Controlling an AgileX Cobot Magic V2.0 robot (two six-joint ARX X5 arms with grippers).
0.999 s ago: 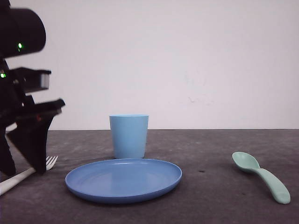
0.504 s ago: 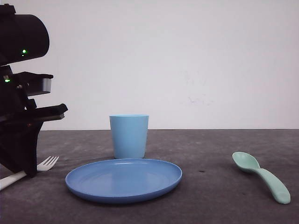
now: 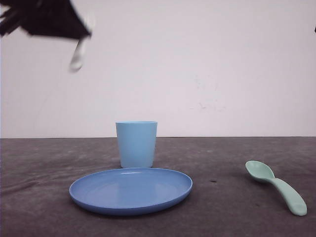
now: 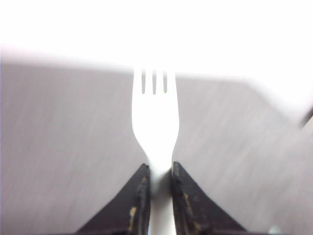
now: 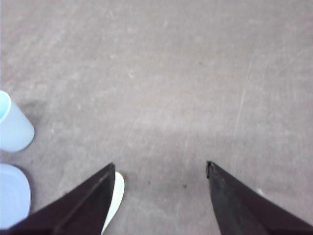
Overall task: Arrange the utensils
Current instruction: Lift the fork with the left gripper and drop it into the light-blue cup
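Note:
My left gripper is shut on the neck of the white fork, whose tines point away from the fingers. In the front view that gripper is a dark blur high at the top left, with the fork hanging below it, far above the table. The mint-green spoon lies flat on the dark table at the right. My right gripper hangs open over the table, and the spoon's bowl peeks out beside one finger, outside the gap.
A light blue cup stands upright behind a blue plate in the middle of the table; the cup and the plate's edge also appear in the right wrist view. A pale wall rises behind the table.
The left gripper, which stood low at the table's left over the fork, has risen fast to the top left, carrying the fork off the table. Spoon, cup and plate have not moved.

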